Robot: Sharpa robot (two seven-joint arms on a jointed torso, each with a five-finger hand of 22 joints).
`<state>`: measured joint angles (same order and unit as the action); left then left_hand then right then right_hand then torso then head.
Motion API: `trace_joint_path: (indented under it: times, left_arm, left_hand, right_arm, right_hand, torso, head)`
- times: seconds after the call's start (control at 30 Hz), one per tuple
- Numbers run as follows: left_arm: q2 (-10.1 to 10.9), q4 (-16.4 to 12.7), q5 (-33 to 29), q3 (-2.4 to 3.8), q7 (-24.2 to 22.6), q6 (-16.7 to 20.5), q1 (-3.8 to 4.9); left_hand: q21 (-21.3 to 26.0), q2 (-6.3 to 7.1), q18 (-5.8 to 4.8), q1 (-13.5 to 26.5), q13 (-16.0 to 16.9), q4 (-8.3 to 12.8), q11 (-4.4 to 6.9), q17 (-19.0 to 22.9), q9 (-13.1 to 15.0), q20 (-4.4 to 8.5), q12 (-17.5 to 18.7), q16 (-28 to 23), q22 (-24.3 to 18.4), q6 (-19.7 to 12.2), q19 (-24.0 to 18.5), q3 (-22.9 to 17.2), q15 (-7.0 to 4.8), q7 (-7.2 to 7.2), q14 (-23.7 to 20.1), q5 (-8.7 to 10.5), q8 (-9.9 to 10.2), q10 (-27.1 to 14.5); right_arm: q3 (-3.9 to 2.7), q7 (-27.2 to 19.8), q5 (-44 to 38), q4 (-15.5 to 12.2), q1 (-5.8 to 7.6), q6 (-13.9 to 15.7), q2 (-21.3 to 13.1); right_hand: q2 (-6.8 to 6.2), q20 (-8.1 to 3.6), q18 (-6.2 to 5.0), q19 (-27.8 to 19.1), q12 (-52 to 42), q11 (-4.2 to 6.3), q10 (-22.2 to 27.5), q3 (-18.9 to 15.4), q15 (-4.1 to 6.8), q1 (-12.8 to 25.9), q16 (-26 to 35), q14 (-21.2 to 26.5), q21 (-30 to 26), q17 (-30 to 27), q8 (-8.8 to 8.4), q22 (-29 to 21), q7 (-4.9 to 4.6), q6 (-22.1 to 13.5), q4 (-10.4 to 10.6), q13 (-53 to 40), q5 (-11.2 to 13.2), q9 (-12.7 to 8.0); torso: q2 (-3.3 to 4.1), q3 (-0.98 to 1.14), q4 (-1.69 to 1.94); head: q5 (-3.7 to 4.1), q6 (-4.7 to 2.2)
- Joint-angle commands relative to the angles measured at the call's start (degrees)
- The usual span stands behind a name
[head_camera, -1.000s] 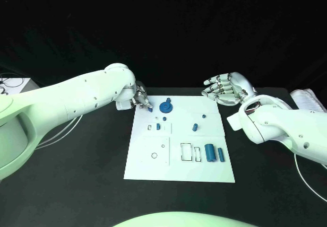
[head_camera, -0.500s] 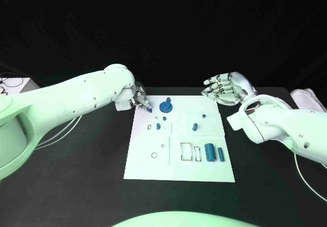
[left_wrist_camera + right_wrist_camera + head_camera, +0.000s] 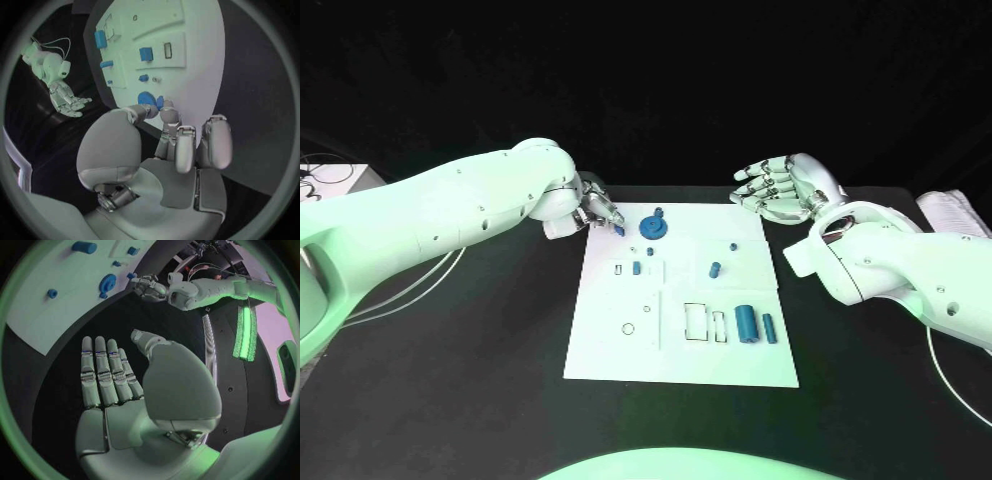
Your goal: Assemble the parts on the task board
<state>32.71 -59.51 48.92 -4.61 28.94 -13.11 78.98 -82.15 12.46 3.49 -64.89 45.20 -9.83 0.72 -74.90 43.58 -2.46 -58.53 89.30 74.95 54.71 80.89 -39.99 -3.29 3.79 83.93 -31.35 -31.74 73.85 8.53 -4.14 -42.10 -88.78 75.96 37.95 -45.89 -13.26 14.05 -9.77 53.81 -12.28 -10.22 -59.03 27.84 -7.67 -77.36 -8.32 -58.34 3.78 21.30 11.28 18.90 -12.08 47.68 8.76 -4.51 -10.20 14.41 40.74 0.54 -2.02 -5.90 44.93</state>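
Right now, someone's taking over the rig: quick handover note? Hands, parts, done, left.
Left hand: at the far left corner of the task board, pinching a small blue part at its fingertips.
Right hand: open, palm up, off the board's far right corner, holding nothing.
Parts: round blue disc near the far edge; small pieces mid-board; two blue cylinders lying beside the outlined slots on the near right.
Done: cannot tell which parts are seated.
Left: place the pinched part, then the rest.
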Motion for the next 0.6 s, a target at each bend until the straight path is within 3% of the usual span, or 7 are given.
trace_joint_path:
  times: [0.03, 0.23, 0.43, 0.6]
  left_arm:
    - [0.8, -1.9, -1.6, 0.02, -0.9, 1.5, 0.08]
    - [3.6, -6.9, 2.6, -0.27, -0.7, 3.0, 0.04]
    - [6.3, -11.5, 6.6, -0.50, -0.5, 6.9, -0.22]
    - [8.5, -15.4, 10.7, -1.05, -0.4, 9.5, -0.53]
  left_hand:
    - [-0.3, 0.15, -0.45, 0.6, 0.1, 11.6, 0.01, -14.5, 0.2, -0.07, -0.2, 0.2, 5.3, 0.5, 0.5, -11.2, -0.55, -0.10, 5.9, -0.64, -0.4, 0.5]
    - [-0.4, 0.24, -0.47, 0.7, -0.2, 11.9, 0.09, -14.5, 0.3, 0.00, 0.0, 0.2, 5.4, 0.7, 0.5, -11.3, -0.63, -0.19, 5.8, -1.29, -0.4, 0.6]
    - [-0.7, 0.30, -0.56, 0.7, -0.3, 12.3, 0.19, -14.3, 0.4, 0.09, 0.1, 0.0, 5.7, 0.9, 0.8, -11.5, -0.72, -0.29, 5.8, -1.82, -0.4, 0.7]
    - [-1.0, 0.43, -0.66, 0.7, 0.1, 12.7, 0.28, -14.1, 0.5, 0.17, -0.2, -0.1, 6.1, 1.3, 1.1, -11.7, -0.79, -0.39, 5.7, -2.22, -0.5, 1.1]
  right_arm:
    - [-0.01, -0.2, -0.3, 0.0, 0.01, -0.7, 0.0]
    - [0.01, -0.2, -0.3, 0.0, 0.01, -0.7, -0.2]
    - [0.04, -0.3, -0.3, 0.0, 0.00, -0.6, -0.5]
    - [0.09, -0.3, -0.3, 0.0, -0.01, -0.5, -0.8]
  right_hand:
    - [-0.09, 0.21, -0.72, -0.2, 0.1, -0.04, -0.2, 0.0, -0.20, 0.5, 0.2, -0.2, -0.2, -0.1, -0.09, -0.1, -2.00, 0.1, -0.3, 0.0, -0.2, 0.0]
    - [-0.06, 0.22, -0.72, -0.3, 0.1, -0.04, -0.2, 0.0, -0.20, 0.5, 0.2, -0.2, -0.2, -0.1, -0.09, -0.1, -1.99, 0.1, -0.3, 0.1, -0.2, -0.1]
    - [-0.07, 0.22, -0.72, -0.3, 0.1, -0.04, -0.2, 0.0, -0.21, 0.5, 0.3, -0.2, -0.2, -0.2, -0.10, -0.2, -2.00, 0.1, -0.4, 0.2, -0.2, -0.1]
    - [-0.09, 0.23, -0.72, -0.3, 0.1, -0.05, -0.1, 0.0, -0.21, 0.5, 0.3, -0.2, -0.2, -0.2, -0.11, -0.3, -2.00, 0.1, -0.4, 0.2, -0.2, -0.1]
  torso:
    - [-0.02, 0.00, 0.06]
    - [-0.04, -0.04, 0.02]
    - [-0.11, -0.03, 0.15]
    - [-0.07, -0.07, 0.17]
  head:
    - [-0.12, 0.00]
    - [-0.15, -0.03]
    - [-0.14, -0.08]
    - [-0.29, -0.06]
